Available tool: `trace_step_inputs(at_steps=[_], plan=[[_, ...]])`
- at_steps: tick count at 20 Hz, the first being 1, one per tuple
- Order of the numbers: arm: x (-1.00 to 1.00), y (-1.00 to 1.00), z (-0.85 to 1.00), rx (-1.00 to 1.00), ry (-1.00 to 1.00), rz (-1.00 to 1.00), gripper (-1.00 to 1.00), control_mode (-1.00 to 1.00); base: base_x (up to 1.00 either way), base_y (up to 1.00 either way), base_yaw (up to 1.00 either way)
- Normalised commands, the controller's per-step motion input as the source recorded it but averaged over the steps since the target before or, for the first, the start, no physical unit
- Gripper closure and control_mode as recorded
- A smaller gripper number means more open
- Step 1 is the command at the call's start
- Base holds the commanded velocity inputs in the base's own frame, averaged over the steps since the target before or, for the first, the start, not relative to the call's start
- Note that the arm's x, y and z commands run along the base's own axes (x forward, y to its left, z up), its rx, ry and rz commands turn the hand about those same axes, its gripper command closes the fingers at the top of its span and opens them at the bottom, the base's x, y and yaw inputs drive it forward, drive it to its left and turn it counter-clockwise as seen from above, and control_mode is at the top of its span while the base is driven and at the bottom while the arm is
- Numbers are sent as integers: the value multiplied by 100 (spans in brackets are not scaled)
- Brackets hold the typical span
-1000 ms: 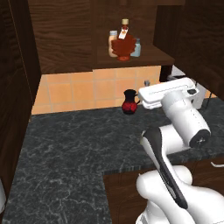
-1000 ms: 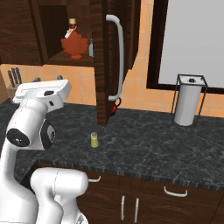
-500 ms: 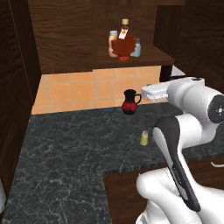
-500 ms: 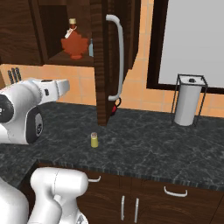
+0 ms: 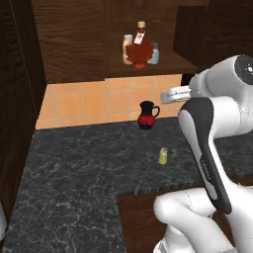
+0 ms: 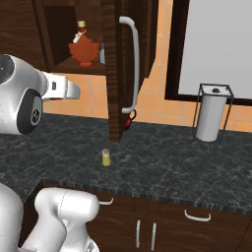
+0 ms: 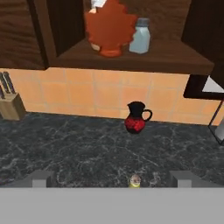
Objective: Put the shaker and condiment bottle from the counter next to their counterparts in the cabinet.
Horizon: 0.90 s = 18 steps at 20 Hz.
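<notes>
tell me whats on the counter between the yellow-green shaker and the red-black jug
Nothing: in the left base view, only bare dark counter separates the shaker from the jug behind it. The hand view agrees.

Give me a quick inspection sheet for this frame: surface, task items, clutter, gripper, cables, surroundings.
Surface: dark marbled counter, no spills seen.
Job's things: shaker upright on the counter near its front edge; condiment bottle on the cabinet shelf, beside the peach bottle and the blue-grey shaker.
Clutter: red-black jug by the tile wall; knife block; paper towel holder.
Gripper: fingertips at the bottom of the hand view, apart, nothing between them, shaker just ahead.
Cables: nothing seen.
Surroundings: orange tiles, open cabinet door, lower cabinet doors.
</notes>
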Motion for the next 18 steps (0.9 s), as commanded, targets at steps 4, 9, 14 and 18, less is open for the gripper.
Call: trace_step_inputs(at_steps=[4, 9, 14, 18], plan=[[0, 0, -51, -4, 9, -15, -100, -100, 0, 0, 0], [0, 0, -63, 0, 1, -14, -100, -100, 0, 0, 0], [0, 0, -69, 0, 0, -6, -100, -100, 0, 0, 0], [0, -8, -50, 11, 0, 0, -100, -100, 0, 0, 0]])
